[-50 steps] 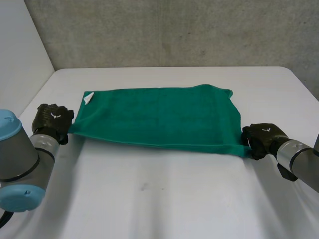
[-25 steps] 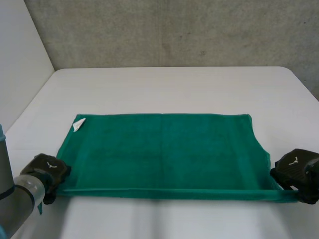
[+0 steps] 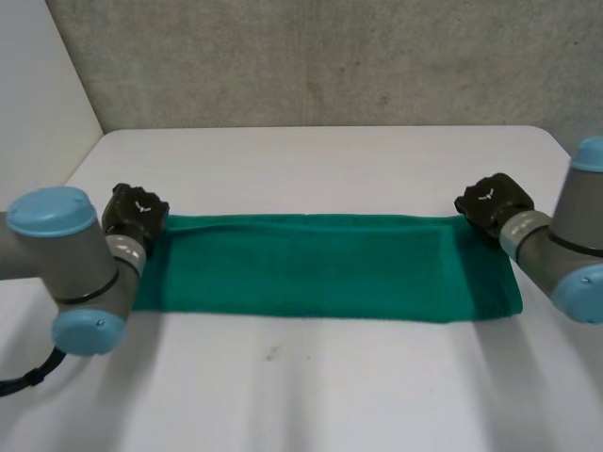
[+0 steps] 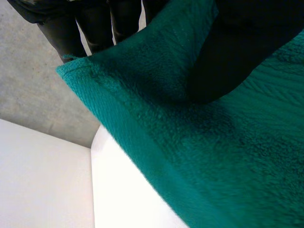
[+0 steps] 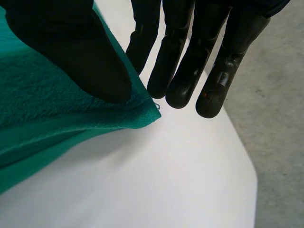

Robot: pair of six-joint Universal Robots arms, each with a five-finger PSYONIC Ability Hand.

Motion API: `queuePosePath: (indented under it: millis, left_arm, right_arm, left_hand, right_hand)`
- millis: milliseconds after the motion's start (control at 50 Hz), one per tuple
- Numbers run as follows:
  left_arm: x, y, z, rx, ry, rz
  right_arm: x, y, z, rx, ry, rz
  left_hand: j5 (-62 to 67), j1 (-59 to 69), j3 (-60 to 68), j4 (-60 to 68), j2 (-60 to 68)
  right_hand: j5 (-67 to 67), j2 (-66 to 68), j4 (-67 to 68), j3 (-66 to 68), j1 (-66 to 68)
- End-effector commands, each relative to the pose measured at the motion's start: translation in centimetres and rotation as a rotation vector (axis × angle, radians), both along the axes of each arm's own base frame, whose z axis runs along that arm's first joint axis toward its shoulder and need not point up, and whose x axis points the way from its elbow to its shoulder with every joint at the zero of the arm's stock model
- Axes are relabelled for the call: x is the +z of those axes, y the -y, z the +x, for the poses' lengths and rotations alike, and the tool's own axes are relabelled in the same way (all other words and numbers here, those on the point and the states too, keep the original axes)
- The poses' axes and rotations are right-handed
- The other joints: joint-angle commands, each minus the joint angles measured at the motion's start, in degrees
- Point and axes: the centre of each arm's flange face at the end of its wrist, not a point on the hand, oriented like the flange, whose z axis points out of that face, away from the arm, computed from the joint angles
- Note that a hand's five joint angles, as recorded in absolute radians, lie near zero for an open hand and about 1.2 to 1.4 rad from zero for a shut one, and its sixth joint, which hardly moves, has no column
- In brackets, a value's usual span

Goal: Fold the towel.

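Green folded towel (image 3: 311,268), long axis running left-right.

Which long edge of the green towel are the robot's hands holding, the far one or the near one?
The far edge of the towel: the left hand pinches one corner, the right hand the other. The near edge lies loose on the table.

The left hand (image 3: 135,213) sits just ahead of the bent left arm (image 3: 71,259), and the right hand (image 3: 490,200) ahead of the right arm (image 3: 556,254). Each pinches a corner of the towel (image 3: 301,268). On the left the thumb lies over the cloth with the fingers (image 4: 61,28) behind it. On the right the thumb presses the corner down, fingers (image 5: 168,57) straight and close together just past it.
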Motion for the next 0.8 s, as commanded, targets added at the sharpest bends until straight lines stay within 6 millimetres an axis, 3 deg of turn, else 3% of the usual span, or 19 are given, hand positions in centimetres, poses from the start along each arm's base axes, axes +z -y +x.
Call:
queuePosePath:
  millis: [20, 240, 280, 300, 320, 360, 420, 460, 480, 520, 580, 640, 740, 800]
  left_arm:
    - [-2.2, 4.2, -1.2, -0.004, 0.027, -0.056]
    - [-1.5, 6.2, -2.3, -0.025, 0.036, -0.231]
    - [-1.5, 6.1, -2.6, -0.03, 0.032, -0.243]
    - [-1.5, 5.8, -3.0, -0.042, 0.031, -0.245]
    - [-1.5, 5.7, -3.2, -0.049, 0.031, -0.244]
    - [-1.5, 5.2, -3.6, -0.062, 0.03, -0.241]
    - [-1.0, 4.5, -4.1, -0.073, 0.028, -0.244]
    - [0.2, 4.0, -4.2, -0.075, 0.021, -0.26]
    - [0.2, 4.0, -4.2, -0.075, 0.021, -0.26]
    - [1.5, 3.4, -3.9, -0.071, 0.009, -0.274]
    - [3.8, 2.1, -3.5, -0.069, -0.004, -0.298]
    - [4.9, 1.1, -3.1, -0.067, -0.013, -0.304]
    - [6.4, -1.4, -2.4, -0.072, -0.051, -0.299]
    - [6.4, -3.0, -1.9, -0.07, -0.118, -0.267]
  right_arm:
    - [-2.2, 4.2, 1.7, -0.015, 0.005, -0.135]
    - [-2.8, 6.1, 3.0, -0.011, 0.036, -0.245]
    - [-2.7, 6.1, 3.2, -0.021, 0.038, -0.249]
    - [-2.6, 6.1, 3.4, -0.038, 0.04, -0.256]
    - [-2.6, 6.2, 3.3, -0.052, 0.038, -0.257]
    - [-2.0, 6.4, 3.0, -0.082, 0.055, -0.265]
    - [-0.4, 6.5, 3.0, -0.092, 0.097, -0.286]
    - [1.8, 6.4, 2.9, -0.096, 0.141, -0.319]
    - [4.2, 6.2, 2.6, -0.1, 0.185, -0.353]
    - [6.9, 5.4, 2.5, -0.094, 0.24, -0.374]
    - [8.6, 4.4, 2.3, -0.081, 0.274, -0.363]
    - [10.7, 2.0, 2.0, -0.05, 0.301, -0.303]
    - [10.0, -0.3, 1.5, -0.036, 0.291, -0.164]
    - [7.3, -1.3, -0.7, -0.103, 0.279, 0.001]
  left_hand:
    - [15.6, 13.1, 11.5, 11.5, 11.2]
    - [15.6, 13.1, 11.5, 11.5, 11.2]
    - [-5.6, -8.1, -9.7, -9.7, -10.0]
    - [-35.4, -37.9, -39.5, -39.5, -39.8]
    - [-47.7, -50.2, -51.7, -51.8, -52.0]
    - [-54.4, -56.9, -58.5, -58.5, -58.8]
    - [-54.4, -56.9, -58.5, -58.5, -58.8]
    - [-54.4, -56.9, -58.5, -58.5, -58.8]
    - [-54.4, -56.9, -58.5, -58.5, -58.8]
    - [-54.4, -56.9, -58.5, -58.5, -58.8]
    - [-54.4, -56.9, -58.5, -58.5, -58.8]
    - [-54.4, -56.9, -58.5, -58.5, -58.8]
    - [-54.4, -56.9, -58.5, -58.5, -58.8]
    - [-54.4, -56.9, -58.5, -58.5, -58.8]
  right_hand:
    - [12.8, 12.2, 11.8, 12.3, 23.8]
    - [11.3, 10.7, 10.4, 10.8, 22.3]
    - [-21.7, -22.2, -22.6, -22.2, -10.6]
    - [-51.5, -52.1, -52.4, -52.0, -40.4]
    - [-57.2, -57.8, -58.2, -57.7, -46.2]
    - [-57.2, -57.8, -58.2, -57.7, -46.2]
    - [-57.2, -57.8, -58.2, -57.7, -46.2]
    - [-57.2, -57.8, -58.2, -57.7, -46.2]
    - [-57.2, -57.8, -58.2, -57.7, -46.2]
    - [-57.2, -57.8, -58.2, -57.7, -46.2]
    - [-57.2, -57.8, -58.2, -57.7, -46.2]
    - [-57.2, -57.8, -58.2, -57.7, -46.2]
    - [-57.2, -57.8, -58.2, -57.7, -46.2]
    - [-57.2, -57.8, -58.2, -57.7, -46.2]
